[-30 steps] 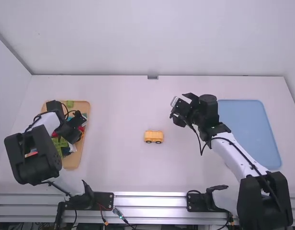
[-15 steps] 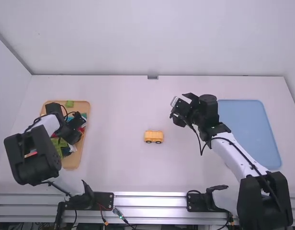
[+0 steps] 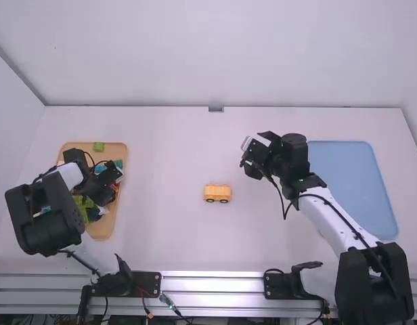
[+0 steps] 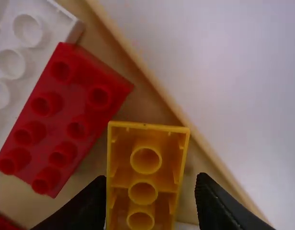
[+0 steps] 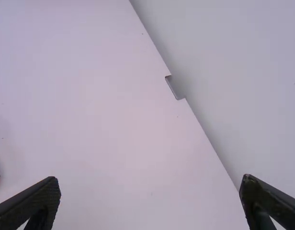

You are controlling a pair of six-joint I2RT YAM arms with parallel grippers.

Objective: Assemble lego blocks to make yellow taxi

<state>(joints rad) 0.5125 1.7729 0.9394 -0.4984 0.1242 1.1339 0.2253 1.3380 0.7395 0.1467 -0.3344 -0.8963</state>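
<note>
Apparently part-built: I had the wheeled yellow body (image 3: 217, 193) well inside the worktop (image 3: 168, 230)'s near edge; yellow block (image 4: 143, 180) lay unadded by the tray (image 3: 118, 150)'s edge, left tool (image 4: 151, 178) spread astride it, right tool (image 5: 151, 179) spread.

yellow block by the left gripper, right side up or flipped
Flipped: the yellow block shows its hollow underside, with round tubes inside.

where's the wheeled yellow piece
In the high view, the wheeled yellow piece sits on the table, between the block tray at left and blue mat at right.
</note>
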